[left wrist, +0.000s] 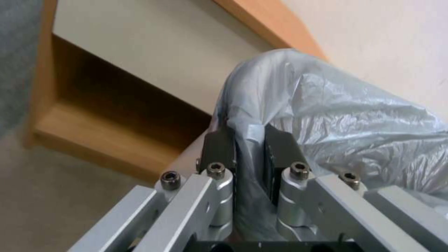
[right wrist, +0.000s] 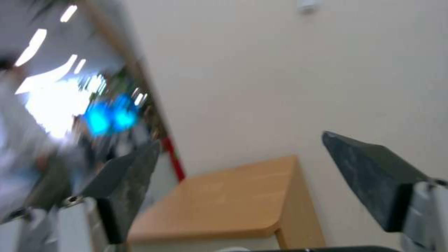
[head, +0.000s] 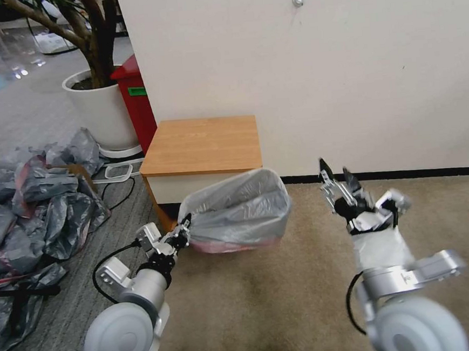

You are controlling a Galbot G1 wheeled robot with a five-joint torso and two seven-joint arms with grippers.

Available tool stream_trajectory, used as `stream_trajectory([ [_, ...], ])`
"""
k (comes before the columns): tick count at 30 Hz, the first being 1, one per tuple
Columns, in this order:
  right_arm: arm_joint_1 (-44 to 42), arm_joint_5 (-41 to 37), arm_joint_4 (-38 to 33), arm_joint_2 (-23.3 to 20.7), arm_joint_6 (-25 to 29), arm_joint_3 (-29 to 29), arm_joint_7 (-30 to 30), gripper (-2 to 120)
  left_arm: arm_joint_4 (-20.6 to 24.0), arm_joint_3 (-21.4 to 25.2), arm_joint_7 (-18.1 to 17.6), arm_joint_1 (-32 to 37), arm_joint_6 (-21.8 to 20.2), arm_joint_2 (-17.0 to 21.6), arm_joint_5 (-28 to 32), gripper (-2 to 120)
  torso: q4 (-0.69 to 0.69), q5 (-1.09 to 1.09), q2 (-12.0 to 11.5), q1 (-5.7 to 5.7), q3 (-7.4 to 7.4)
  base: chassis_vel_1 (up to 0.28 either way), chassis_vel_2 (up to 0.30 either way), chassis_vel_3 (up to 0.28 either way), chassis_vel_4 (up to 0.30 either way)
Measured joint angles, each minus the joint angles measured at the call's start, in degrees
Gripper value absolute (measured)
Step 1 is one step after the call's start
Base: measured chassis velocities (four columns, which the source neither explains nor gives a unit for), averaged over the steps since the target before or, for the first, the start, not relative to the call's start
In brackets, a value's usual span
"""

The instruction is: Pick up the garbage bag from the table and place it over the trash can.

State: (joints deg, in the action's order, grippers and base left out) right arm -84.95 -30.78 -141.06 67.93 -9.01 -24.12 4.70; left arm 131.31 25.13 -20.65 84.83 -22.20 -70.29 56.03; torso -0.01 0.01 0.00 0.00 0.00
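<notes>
The grey translucent garbage bag (head: 237, 207) lies draped over the trash can, its mouth open upward and its pink-red band (head: 234, 244) low at the front. The can stands on the carpet just in front of the table (head: 205, 145) and is hidden under the plastic. My left gripper (head: 185, 231) is at the bag's left corner, shut on a fold of the film. In the left wrist view the black fingers (left wrist: 219, 147) pinch the bag (left wrist: 350, 115). My right gripper (head: 337, 172) hangs open to the right of the bag, holding nothing. The right wrist view shows that gripper (right wrist: 240, 140) spread wide above the table (right wrist: 224, 199).
A heap of grey and pink bags (head: 31, 207) covers the floor at the left. A white plant pot (head: 102, 110) and a red bin (head: 136, 102) stand behind the table by the wall. A black cable (head: 117, 198) runs beside the table. Open carpet (head: 266, 303) lies in front.
</notes>
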Motion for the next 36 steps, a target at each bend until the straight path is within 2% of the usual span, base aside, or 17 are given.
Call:
stream_trajectory([
  [1,1.78,1.50,-0.43,-4.46,-1.86,0.90,-1.31,96,0.22,-0.32,0.07,0.13,-0.56,0.53,-2.41,9,0.01,-0.01,0.00,0.00,0.00,0.000,0.000,0.000,0.000],
  [3,5.31,3.07,-0.62,-11.01,-5.27,3.23,-3.09,93,1.00,-1.01,0.26,0.62,-1.32,1.15,-5.62,9,0.03,0.00,0.00,0.00,0.00,0.000,0.000,0.000,0.000],
  [4,7.03,3.32,-0.45,-13.38,-6.56,4.45,-3.60,90,1.33,-1.29,0.28,0.80,-1.81,1.33,-6.66,9,0.02,0.00,0.00,0.00,0.00,0.000,0.000,0.000,0.000],
  [5,7.03,3.32,-0.45,-13.38,-6.56,4.45,-3.60,90,1.33,-1.29,0.28,0.80,-1.81,1.33,-6.66,9,0.02,0.00,0.00,0.00,0.00,0.000,0.000,0.000,0.000],
  [8,15.56,3.83,2.46,-22.98,-9.80,12.30,-4.39,76,2.58,-2.61,0.32,1.53,-4.11,1.60,-9.81,9,0.02,0.03,0.00,0.00,0.00,0.000,0.000,0.000,0.000],
  [9,15.56,3.83,2.46,-22.98,-9.80,12.30,-4.39,76,2.58,-2.61,0.32,1.53,-4.11,1.60,-9.81,9,0.02,0.03,0.00,0.00,0.00,0.000,0.000,0.000,0.000],
  [13,24.91,2.76,5.17,-32.22,-13.68,21.98,-5.28,57,3.15,-4.26,-0.25,1.51,-5.62,1.61,-11.50,9,0.02,0.00,0.00,0.00,0.01,0.000,0.000,0.000,0.000],
  [14,24.91,2.76,5.17,-32.22,-13.68,21.98,-5.28,57,3.15,-4.26,-0.25,1.51,-5.62,1.61,-11.50,9,0.02,0.00,0.00,0.00,0.01,0.000,0.000,0.000,0.000],
  [18,30.05,2.70,5.46,-35.30,-17.32,28.73,-6.22,38,3.46,-5.32,-0.46,1.16,-5.93,1.69,-13.00,9,0.00,-0.01,0.00,0.00,0.00,0.000,0.000,0.000,0.000],
  [20,31.70,2.84,5.90,-35.47,-17.98,30.27,-6.52,35,3.55,-5.67,-0.47,1.10,-5.98,1.74,-13.44,9,0.00,-0.01,0.00,0.00,0.00,0.000,0.000,0.000,0.000],
  [23,36.30,3.16,6.90,-35.40,-21.04,33.55,-8.34,20,3.64,-6.70,-0.46,0.97,-6.00,1.77,-14.82,9,0.01,-0.01,0.00,0.00,0.00,0.000,0.000,0.000,0.000],
  [28,40.24,3.08,7.81,-35.17,-23.41,37.20,-8.65,8,3.71,-7.36,-0.40,0.78,-6.00,1.78,-15.70,9,0.01,-0.01,0.00,0.00,0.00,0.000,0.000,0.000,0.000],
  [29,41.45,3.03,8.08,-34.98,-24.40,38.65,-8.64,2,3.72,-7.50,-0.30,0.66,-5.99,1.78,-16.03,9,0.01,-0.01,0.00,0.00,0.00,0.000,0.000,0.000,0.000],
  [36,47.75,2.75,10.12,-32.66,-27.98,45.37,-7.95,0,3.72,-8.58,2.80,1.05,-4.81,1.71,-22.36,9,0.01,-0.01,0.00,0.00,0.00,0.000,0.000,0.000,0.000],
])
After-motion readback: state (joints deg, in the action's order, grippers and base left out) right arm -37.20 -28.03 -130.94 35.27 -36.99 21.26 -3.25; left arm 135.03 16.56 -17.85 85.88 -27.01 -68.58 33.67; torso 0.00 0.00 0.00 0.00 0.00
